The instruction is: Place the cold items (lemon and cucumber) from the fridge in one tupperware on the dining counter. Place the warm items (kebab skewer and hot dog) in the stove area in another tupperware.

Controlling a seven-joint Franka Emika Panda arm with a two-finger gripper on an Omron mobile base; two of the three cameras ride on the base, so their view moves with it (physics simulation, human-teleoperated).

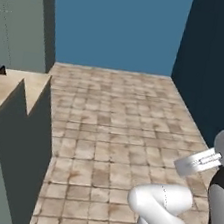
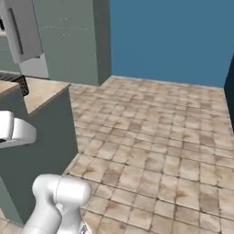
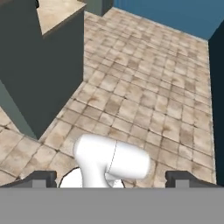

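Lemon, cucumber, kebab skewer and hot dog: I cannot tell where any of them lies from here, nor where either tupperware stands.

My gripper has its jaws spread wide, one dark fingertip at each side of the bottom of the hand view, and it holds nothing. It hangs in the air and looks down along my own white arm at the floor, which is laid in beige and brown mottled tiles.

I take the counter as my landmark. It has a pale stone-coloured top and dark grey-green sides, and its corner juts toward the open floor. I stand just beside its dark side wall, with the tiled floor stretching away past it. On the counter's top, at the far edge, sits a small dark thing that is too cut off to make out.

Behind the counter rise tall grey-green cabinets. In front of them, above the counter, a lighter grey door panel carries a long dark vertical handle.

Beyond the counter and across the floor stands a plain blue wall. Opposite the counter, across the tiles, a much darker blue wall closes that side.
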